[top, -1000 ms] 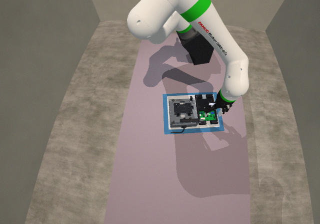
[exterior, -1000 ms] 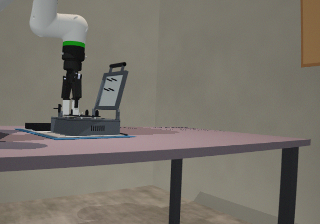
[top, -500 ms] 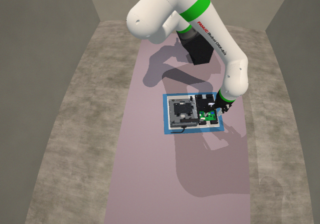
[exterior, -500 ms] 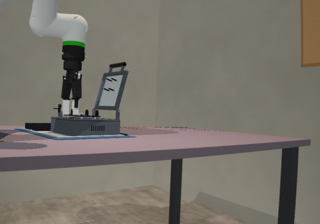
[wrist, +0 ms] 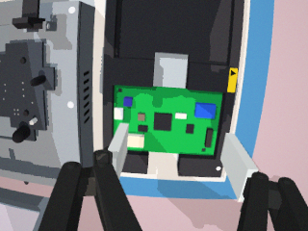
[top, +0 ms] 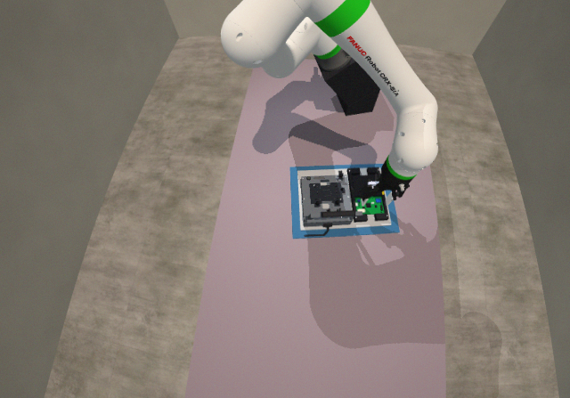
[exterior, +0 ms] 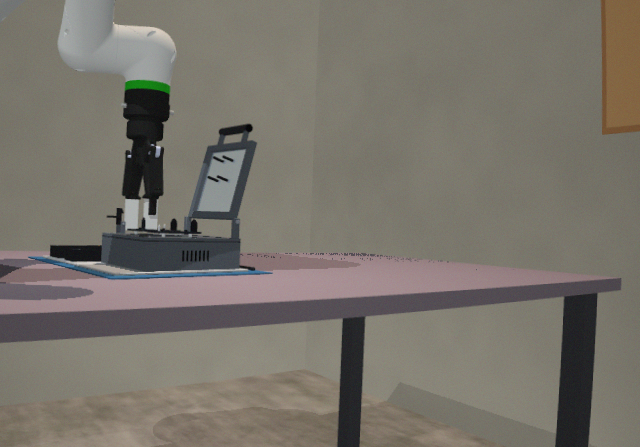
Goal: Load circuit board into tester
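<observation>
The green circuit board (top: 370, 206) (wrist: 164, 106) lies face up in one pocket of the black tray (wrist: 135, 72) (exterior: 75, 252). Its white connector parts are at the end toward the tester. My gripper (exterior: 141, 220) (wrist: 176, 142) is open and empty above the board, one finger over its tester-side end, the other beyond its far end. The grey tester (top: 305, 209) (exterior: 170, 253) (wrist: 63, 89) stands beside the tray, its pin plate (top: 326, 193) (wrist: 24, 96) bare. Its lid (exterior: 197, 184) stands open, handle (exterior: 235, 130) on top. The latch hook (exterior: 119, 220) (wrist: 29, 20) stands opposite the hinge.
The tray's other pocket (wrist: 168, 29) is empty. Tester and tray stand on a white and blue mat (top: 294, 202) (wrist: 257, 96) on the pink table (top: 257, 292). A black cable (top: 317, 235) leaves the tester's hinge side. The raised lid stands at the hinge side of the tester.
</observation>
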`<state>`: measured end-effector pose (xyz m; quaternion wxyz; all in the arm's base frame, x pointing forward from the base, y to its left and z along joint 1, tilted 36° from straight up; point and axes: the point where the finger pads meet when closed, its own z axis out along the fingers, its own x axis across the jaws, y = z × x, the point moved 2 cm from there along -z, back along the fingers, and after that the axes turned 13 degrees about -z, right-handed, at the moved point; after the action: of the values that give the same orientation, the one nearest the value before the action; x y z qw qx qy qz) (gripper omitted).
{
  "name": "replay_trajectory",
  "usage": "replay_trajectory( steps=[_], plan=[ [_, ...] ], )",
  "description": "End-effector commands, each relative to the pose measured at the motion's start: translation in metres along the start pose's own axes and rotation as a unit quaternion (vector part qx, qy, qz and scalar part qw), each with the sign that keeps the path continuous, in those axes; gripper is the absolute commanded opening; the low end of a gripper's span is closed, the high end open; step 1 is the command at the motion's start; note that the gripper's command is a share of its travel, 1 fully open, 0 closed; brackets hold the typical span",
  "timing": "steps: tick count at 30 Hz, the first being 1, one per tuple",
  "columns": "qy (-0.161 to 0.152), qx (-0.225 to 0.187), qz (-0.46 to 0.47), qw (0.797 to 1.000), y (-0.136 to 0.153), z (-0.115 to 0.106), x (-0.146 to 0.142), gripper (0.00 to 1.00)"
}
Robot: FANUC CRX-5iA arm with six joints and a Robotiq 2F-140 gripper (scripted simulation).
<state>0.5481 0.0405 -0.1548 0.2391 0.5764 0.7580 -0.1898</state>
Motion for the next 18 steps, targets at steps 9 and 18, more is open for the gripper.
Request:
replay_trajectory(
  steps=[9, 18],
  plan=[
    [0.0, 0.0, 0.0, 1.0, -0.0043, -0.0002, -0.0053, 0.58],
    [0.0, 0.0, 0.0, 1.0, -0.0058, -0.0002, -0.007, 0.58]
  ],
)
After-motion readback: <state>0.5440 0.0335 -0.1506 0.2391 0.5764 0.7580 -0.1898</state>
